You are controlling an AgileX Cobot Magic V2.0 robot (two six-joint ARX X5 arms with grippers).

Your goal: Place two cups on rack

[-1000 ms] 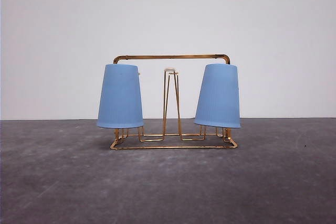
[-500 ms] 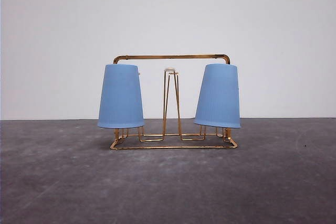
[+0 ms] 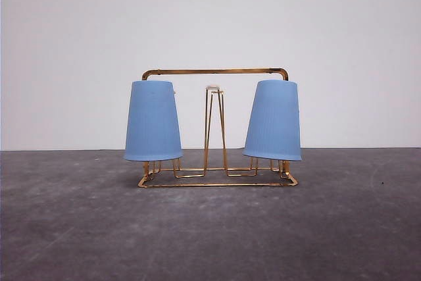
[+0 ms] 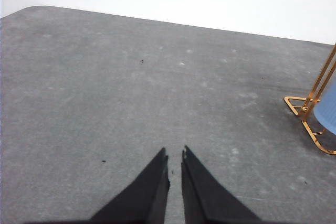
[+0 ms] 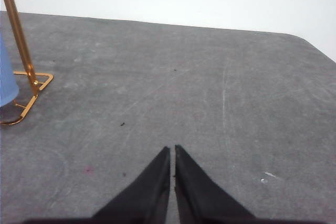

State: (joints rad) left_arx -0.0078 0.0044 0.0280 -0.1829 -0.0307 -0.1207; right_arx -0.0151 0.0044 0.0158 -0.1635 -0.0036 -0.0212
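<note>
1. Both cups are upside down on the rack. The left cup hangs at one end and the right cup at the other. I think the job is done, or very nearly.

2. My left gripper holds nothing. Its jaws are almost pressed together, with just a thin gap between the tips. The rack's corner and a bit of blue cup sit off to the side of these jaws, well apart from them.

3. My right gripper holds nothing too. Its jaws are pressed together. The rack's other corner and a bit of blue cup sit off to the other side, well apart from these jaws.

4. The cups lean a little on their prongs. The middle prongs with white tips are bare.

5. Next, I think I just need to keep both arms away from the rack, so I do not bump it. A bump could knock a cup off.

6. The surface is dark grey and a bit speckled, with small marks and faint scratches near my jaws. Behind it is a plain white wall.
</note>
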